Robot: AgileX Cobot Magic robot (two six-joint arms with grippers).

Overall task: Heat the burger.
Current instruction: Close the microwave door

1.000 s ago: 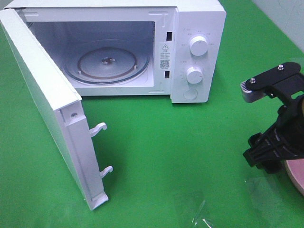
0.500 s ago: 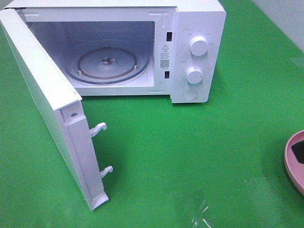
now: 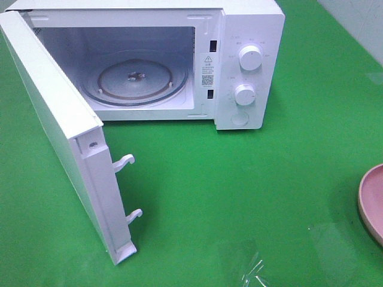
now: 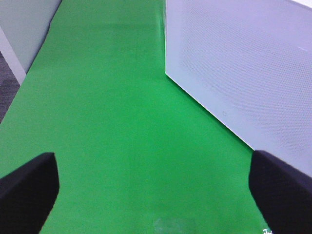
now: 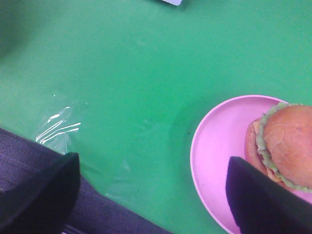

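The burger (image 5: 287, 144), with a golden-brown bun, green lettuce and a reddish patty, lies on a round pink plate (image 5: 219, 146) in the right wrist view. My right gripper (image 5: 151, 195) hangs above the green cloth beside the plate, open, with nothing between its black fingers; one finger (image 5: 263, 200) overlaps the plate's edge. In the high view only the plate's rim (image 3: 372, 200) shows at the right edge, and the burger and both grippers are out of frame. My left gripper (image 4: 156, 195) is open and empty over bare green cloth.
The white microwave (image 3: 251, 24) stands at the back with its door (image 3: 54, 119) swung wide open to the left, showing the glass turntable (image 3: 134, 81). The left wrist view faces the door's outer side (image 4: 243, 63). A shiny clear patch (image 3: 254, 269) lies on the cloth in front.
My right arm, over the plate at the right edge a second ago, has drawn back out of the high view, uncovering the pink rim. Microwave and door have not moved.
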